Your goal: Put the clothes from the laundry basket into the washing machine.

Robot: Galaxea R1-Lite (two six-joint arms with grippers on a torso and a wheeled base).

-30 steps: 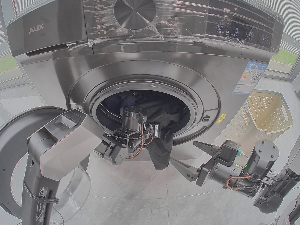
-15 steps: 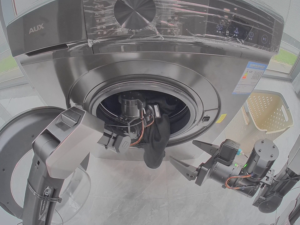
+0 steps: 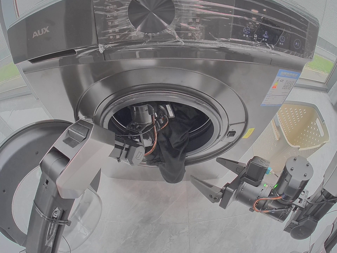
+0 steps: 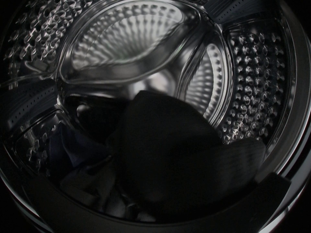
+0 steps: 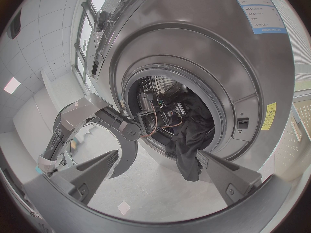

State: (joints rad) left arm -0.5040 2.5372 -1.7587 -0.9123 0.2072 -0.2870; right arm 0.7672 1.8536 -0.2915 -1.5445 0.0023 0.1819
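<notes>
The grey washing machine (image 3: 168, 74) stands with its round opening facing me. My left gripper (image 3: 165, 111) is inside the opening, opening on a black garment (image 3: 173, 148) that drapes over the rim and hangs down the front. In the left wrist view the black garment (image 4: 168, 152) covers the fingers, with the steel drum (image 4: 129, 42) behind it. My right gripper (image 3: 214, 176) hangs open below and to the right of the opening, holding nothing. From the right wrist view, the black garment (image 5: 189, 139) hangs just beyond the right gripper (image 5: 157, 154).
A cream laundry basket (image 3: 302, 127) stands to the right of the machine. The machine's door (image 3: 14, 180) is swung open on the left. A dark blue garment (image 4: 71, 149) lies low in the drum. Grey tiled floor (image 3: 147, 215) lies in front.
My left arm has pushed up and deeper into the opening, drawing the black garment higher so less of it hangs below the rim. The right arm has barely moved.
</notes>
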